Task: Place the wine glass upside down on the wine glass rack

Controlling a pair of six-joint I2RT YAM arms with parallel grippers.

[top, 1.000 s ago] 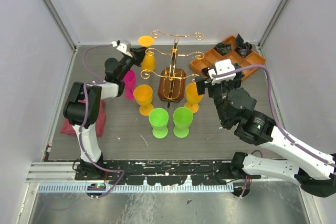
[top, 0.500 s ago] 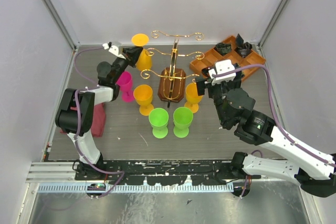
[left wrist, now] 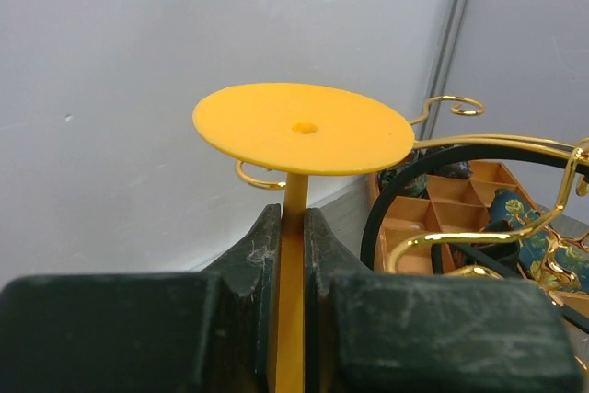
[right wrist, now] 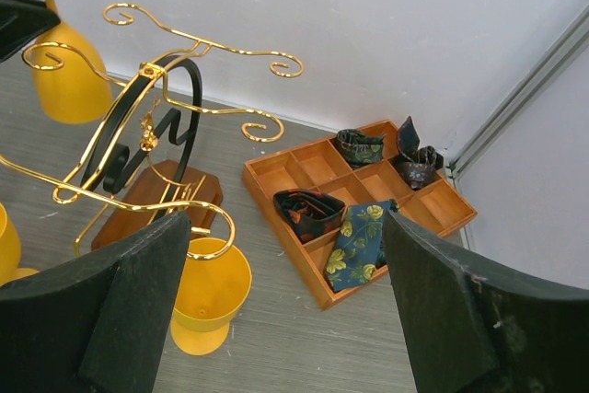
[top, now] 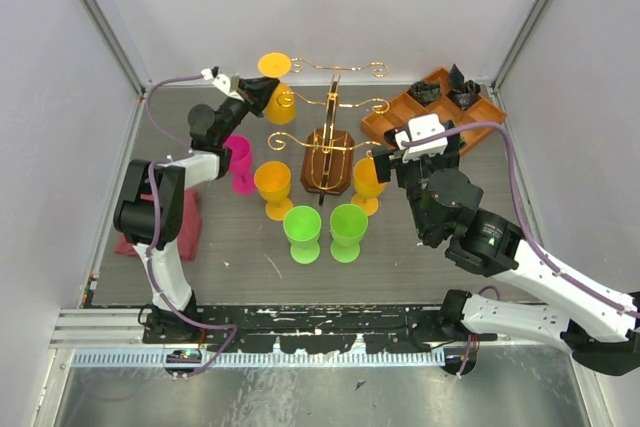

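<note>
An orange wine glass (top: 279, 103) hangs upside down, foot disc on top, at the back left. My left gripper (top: 251, 97) is shut on its stem (left wrist: 293, 218), just under the foot (left wrist: 304, 128). The glass is at the left scroll ends of the wine glass rack (top: 330, 137), a gold wire stand on a brown base. A gold curl (left wrist: 250, 177) shows right behind the stem below the foot; whether they touch I cannot tell. In the right wrist view the bowl (right wrist: 69, 80) sits behind a curled rack arm (right wrist: 156, 135). My right gripper (top: 385, 162) is open and empty, right of the rack (right wrist: 285, 301).
Upright goblets stand round the rack: two orange (top: 273, 187) (top: 367, 182), two green (top: 302, 232) (top: 348, 229), one pink (top: 240, 162). An orange compartment tray (top: 400, 107) with rolled ties sits at the back right. A pink cloth (top: 190, 227) lies at the left.
My left gripper has carried the orange glass a little left, then up and back toward the rack's left arms. The right arm has not moved.
</note>
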